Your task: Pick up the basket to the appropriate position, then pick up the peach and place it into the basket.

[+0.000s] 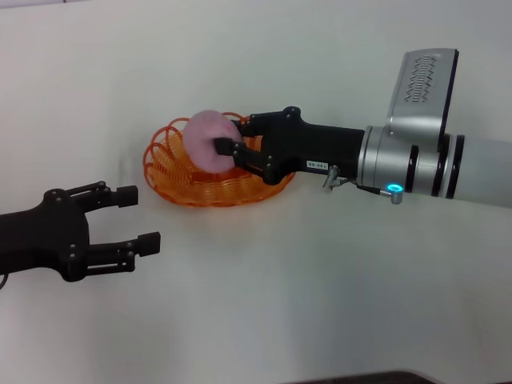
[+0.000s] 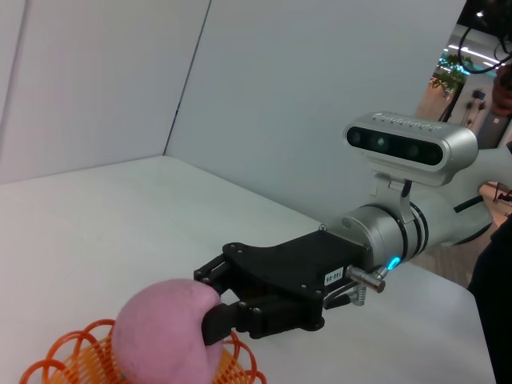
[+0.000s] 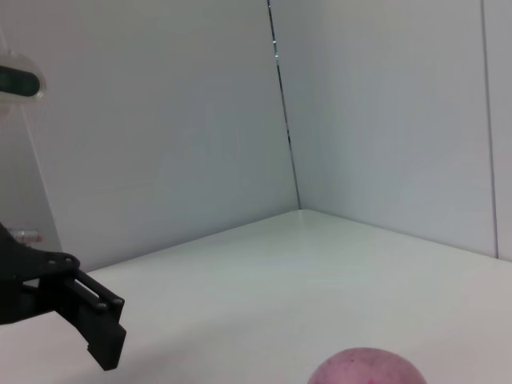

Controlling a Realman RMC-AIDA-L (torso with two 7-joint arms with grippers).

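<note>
The orange wire basket point(image 1: 180, 178) sits on the white table in the middle of the head view. My right gripper point(image 1: 222, 134) is shut on the pink-purple peach point(image 1: 206, 138) and holds it over the basket, just above its inside. The left wrist view shows the same grip: the peach point(image 2: 164, 334) between the black fingers point(image 2: 228, 318), above the basket's orange loops point(image 2: 76, 356). The top of the peach point(image 3: 368, 370) shows in the right wrist view. My left gripper point(image 1: 142, 218) is open and empty, near the basket's left side, closer to me.
The white table point(image 1: 320, 288) spreads all round the basket. White walls stand behind it, with a corner point(image 3: 284, 120) in the right wrist view. My left gripper's fingers point(image 3: 96, 320) also show in that view.
</note>
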